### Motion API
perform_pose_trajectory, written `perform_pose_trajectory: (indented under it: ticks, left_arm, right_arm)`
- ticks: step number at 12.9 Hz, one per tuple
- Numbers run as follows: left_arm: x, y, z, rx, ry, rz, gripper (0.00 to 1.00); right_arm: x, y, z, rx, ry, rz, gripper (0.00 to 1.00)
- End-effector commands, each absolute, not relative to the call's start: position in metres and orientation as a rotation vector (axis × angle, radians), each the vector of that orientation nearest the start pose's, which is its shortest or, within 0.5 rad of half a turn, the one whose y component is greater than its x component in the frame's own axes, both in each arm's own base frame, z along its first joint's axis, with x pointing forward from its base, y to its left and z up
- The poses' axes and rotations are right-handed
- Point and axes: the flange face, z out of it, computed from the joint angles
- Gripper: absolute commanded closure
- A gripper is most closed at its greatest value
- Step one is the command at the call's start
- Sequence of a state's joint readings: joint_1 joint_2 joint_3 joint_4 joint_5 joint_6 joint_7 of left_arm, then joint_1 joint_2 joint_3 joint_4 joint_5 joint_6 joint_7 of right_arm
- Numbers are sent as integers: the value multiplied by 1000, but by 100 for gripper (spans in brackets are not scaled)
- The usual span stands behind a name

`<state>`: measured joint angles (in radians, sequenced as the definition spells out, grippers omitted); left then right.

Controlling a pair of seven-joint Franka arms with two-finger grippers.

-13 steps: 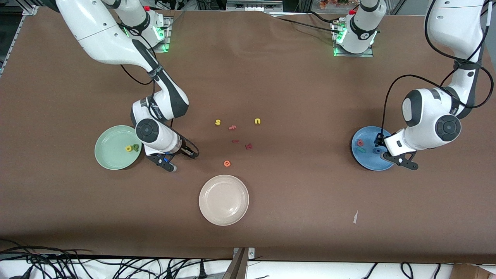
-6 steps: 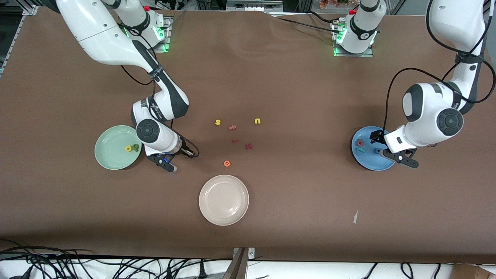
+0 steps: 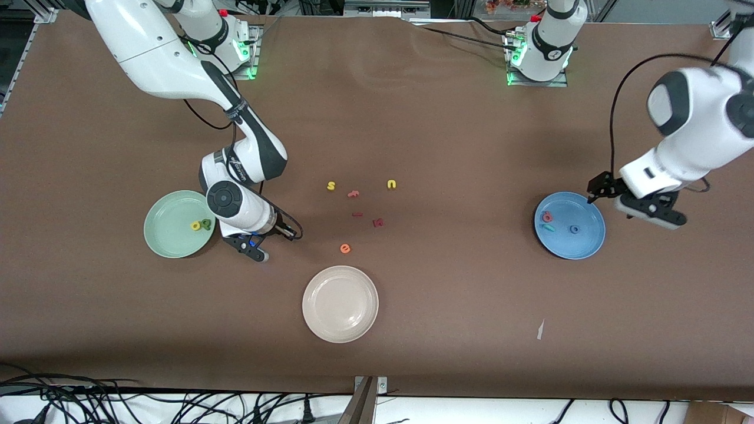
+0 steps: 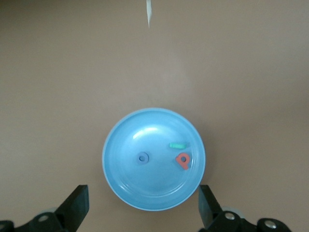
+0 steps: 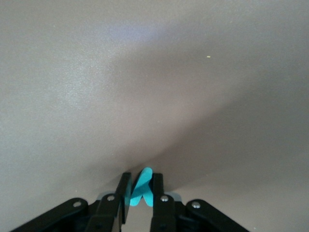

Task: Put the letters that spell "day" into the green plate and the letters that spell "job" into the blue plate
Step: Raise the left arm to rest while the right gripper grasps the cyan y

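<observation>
- Teal foam, the "y" (image 5: 140, 192), sits pinched between the fingers of the right gripper (image 3: 254, 241), down at the brown table (image 3: 447, 306) just beside the green plate (image 3: 168, 235), on that plate's side toward the middle of the table.
- Inside the green plate lie the yellow "a" (image 3: 195, 225) and the dark green "d" (image 3: 205, 223), touching one another.
- The left gripper (image 3: 612, 197) hangs in the air over the edge of the blue plate (image 3: 580, 246), its fingers (image 4: 77, 205) spread wide apart and holding nothing.
- Resting in the blue plate are the coral "b" (image 3: 547, 217), the teal "j" (image 3: 548, 227) just nearer the front camera than the "b", and the blue "o" (image 3: 574, 229) near the plate's centre.
- Between the two plates a loose cluster stays on the table: a yellow "s" (image 3: 331, 186), a yellow "u" (image 3: 392, 184), an orange "e" (image 3: 345, 248) and small red letters (image 3: 378, 222).
- Nearer the front camera than that cluster stands a cream plate (image 3: 340, 321).
</observation>
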<state>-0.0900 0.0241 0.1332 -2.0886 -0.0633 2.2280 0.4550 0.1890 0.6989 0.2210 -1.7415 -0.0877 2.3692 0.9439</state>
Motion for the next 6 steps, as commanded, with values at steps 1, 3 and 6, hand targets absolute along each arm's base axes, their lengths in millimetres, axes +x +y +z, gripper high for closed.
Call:
perform_pose_trajectory:
  ticks: [1,3,6]
  left_arm:
    - [530,23,506,-3085,609,-216,0]
    - [528,26,562,-3110,595,-114,0]
    - [518,23,617,-3163,337,-30,0]
  right_arm:
    - [620,254,184,-3040,759,156,95]
    - [630,253,202,-3075,754,194,98]
    - [636,239,226,-3148,594,254,98]
